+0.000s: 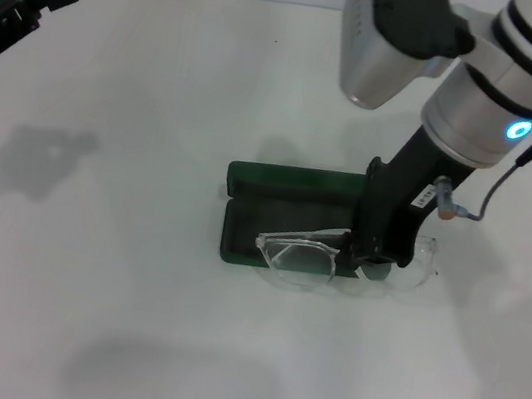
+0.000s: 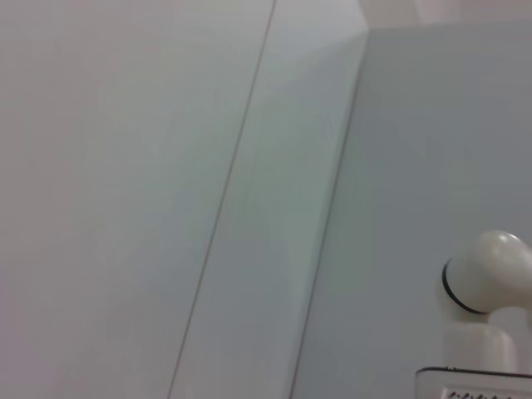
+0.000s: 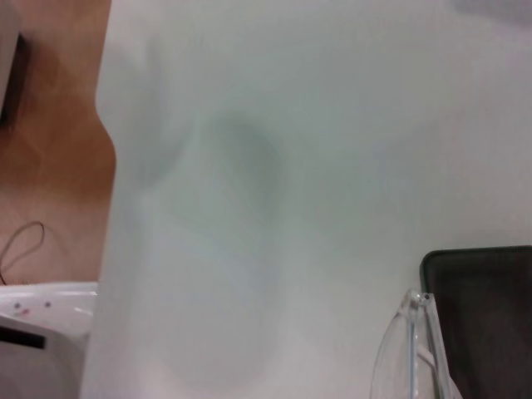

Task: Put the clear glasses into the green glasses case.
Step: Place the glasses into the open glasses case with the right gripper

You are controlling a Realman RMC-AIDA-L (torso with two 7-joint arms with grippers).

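The green glasses case (image 1: 295,179) lies open in the middle of the table, lid standing at the back, dark lined tray (image 1: 283,220) in front. The clear glasses (image 1: 299,259) are held tilted in the air over the tray's front edge, and one lens reaches past the case's right end. My right gripper (image 1: 372,255) comes down from the upper right and is shut on the glasses at their middle. In the right wrist view, a clear lens edge (image 3: 409,349) shows beside a corner of the case (image 3: 486,316). My left gripper (image 1: 13,8) hangs parked at the far left, high above the table.
The white table (image 1: 125,319) spreads around the case, with its edge and brown floor (image 3: 50,125) in the right wrist view. The left wrist view shows only a pale wall and a white robot joint (image 2: 486,283).
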